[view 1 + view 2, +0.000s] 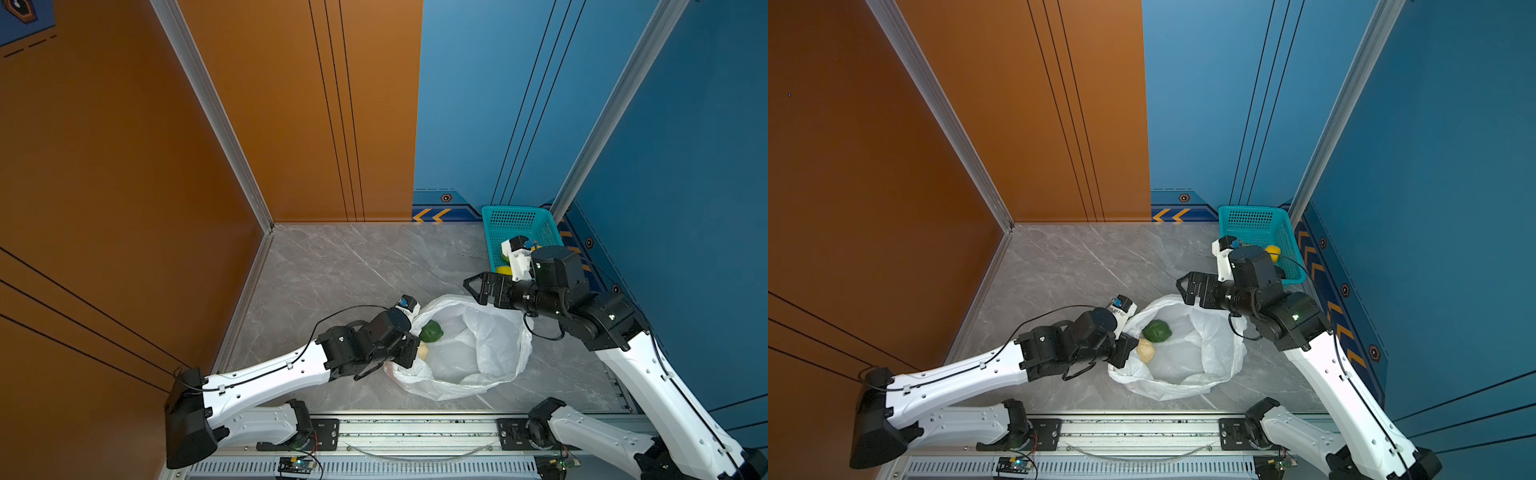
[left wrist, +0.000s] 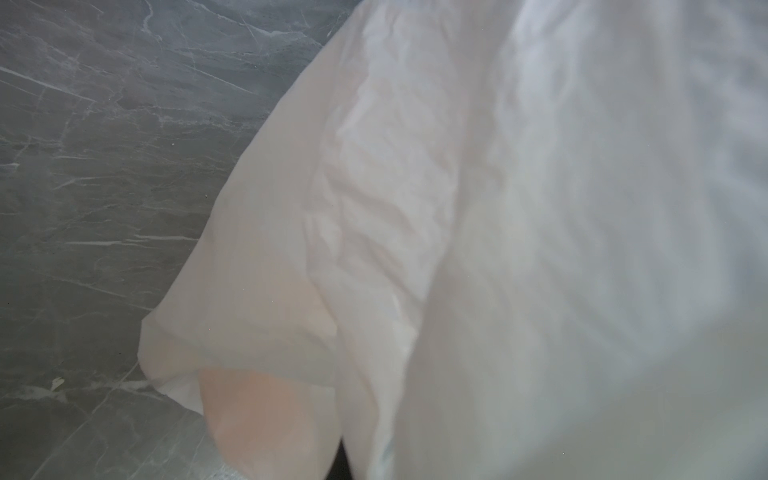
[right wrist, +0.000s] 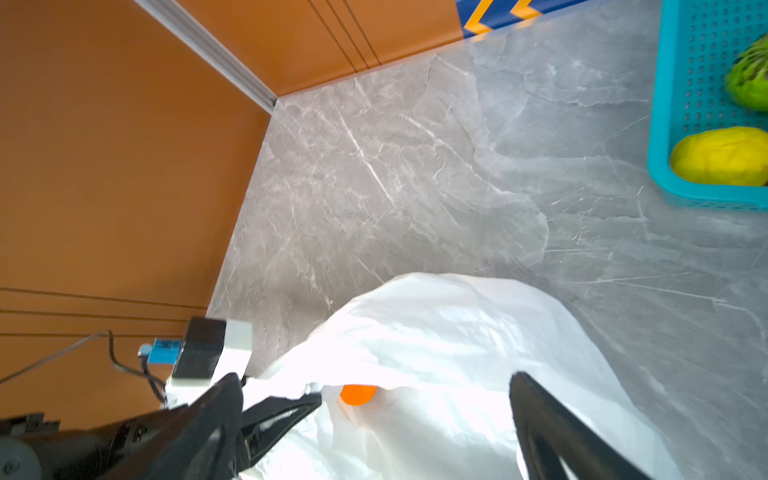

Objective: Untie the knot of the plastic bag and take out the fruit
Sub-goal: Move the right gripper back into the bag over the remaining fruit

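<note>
The white plastic bag (image 1: pixel 478 353) (image 1: pixel 1196 357) lies open-mouthed on the grey marble floor. The knot is out of view. Inside the bag, fruit shows in both top views: a dark green one (image 1: pixel 432 331) (image 1: pixel 1156 331) and a cream knobbly one (image 1: pixel 423 352) (image 1: pixel 1145 350). An orange fruit (image 3: pixel 358 394) peeks from under the bag's rim. My left gripper (image 1: pixel 1126 348) (image 3: pixel 291 409) is shut on the bag's left rim. Bag plastic (image 2: pixel 457 208) fills the left wrist view and hides the jaws. My right gripper (image 1: pixel 471 286) (image 1: pixel 1183 286) (image 3: pixel 372 376) hangs open, empty, above the bag's far right edge.
A teal perforated basket (image 1: pixel 519 226) (image 1: pixel 1254 224) (image 3: pixel 665 124) stands in the far right corner. It holds a yellow lemon (image 1: pixel 1273 252) (image 3: pixel 719 156) and a striped green melon ball (image 3: pixel 750 81). Orange wall panels stand on the left, blue ones at the back and right.
</note>
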